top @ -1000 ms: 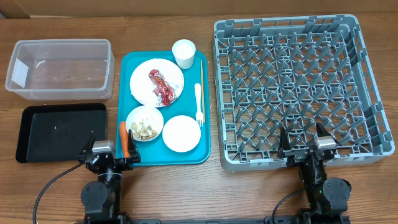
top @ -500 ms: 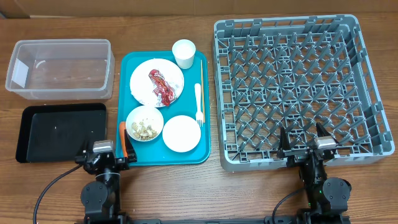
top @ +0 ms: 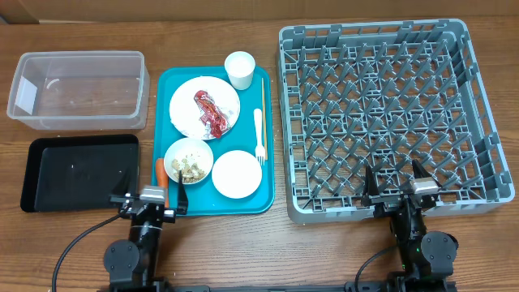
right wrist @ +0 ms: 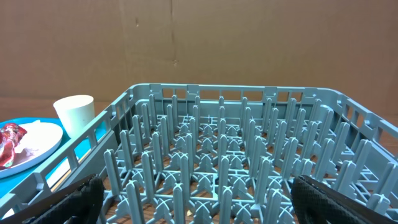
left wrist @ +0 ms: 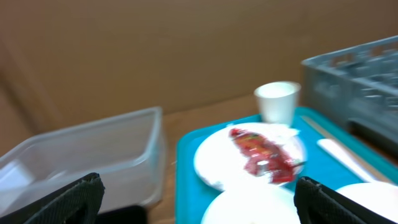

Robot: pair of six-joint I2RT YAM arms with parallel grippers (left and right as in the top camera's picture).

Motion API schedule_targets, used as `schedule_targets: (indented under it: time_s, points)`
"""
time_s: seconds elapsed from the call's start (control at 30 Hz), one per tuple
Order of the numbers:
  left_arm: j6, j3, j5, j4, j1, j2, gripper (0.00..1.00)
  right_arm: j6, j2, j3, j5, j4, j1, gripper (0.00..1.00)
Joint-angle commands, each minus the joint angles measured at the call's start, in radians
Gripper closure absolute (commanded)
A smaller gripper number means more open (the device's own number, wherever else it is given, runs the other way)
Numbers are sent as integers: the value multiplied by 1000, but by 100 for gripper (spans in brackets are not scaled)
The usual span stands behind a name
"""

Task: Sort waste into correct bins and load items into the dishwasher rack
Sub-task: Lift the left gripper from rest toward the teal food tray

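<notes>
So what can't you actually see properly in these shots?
- Carrot: in the overhead view, its near end is partly covered by the left pincer.
- Food scraps: in the overhead view, too small to tell what they are.
- Red wrapper: in the left wrist view, smeared by blur.
- Plate: in the right wrist view, cut off by the left edge.
</notes>
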Motion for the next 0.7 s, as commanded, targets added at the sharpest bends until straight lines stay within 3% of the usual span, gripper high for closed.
schedule_targets:
  time_s: [0.0, 0.4, 0.5, 0.67]
  points:
    - [-8, -3, 204, 38, 5, -3, 0, -4, -8, -10, -2, 3, -5, 0]
    - [-8, -3, 229, 44, 5, -3, 0, -4, -8, -10, -2, 3, -5, 0]
    - [-14, -3, 321, 59, 5, -3, 0, -4, -8, -10, -2, 3, -5, 0]
    - [-200, 93, 365, 64, 5, -2, 0, -4, -8, -10, -2, 3, -5, 0]
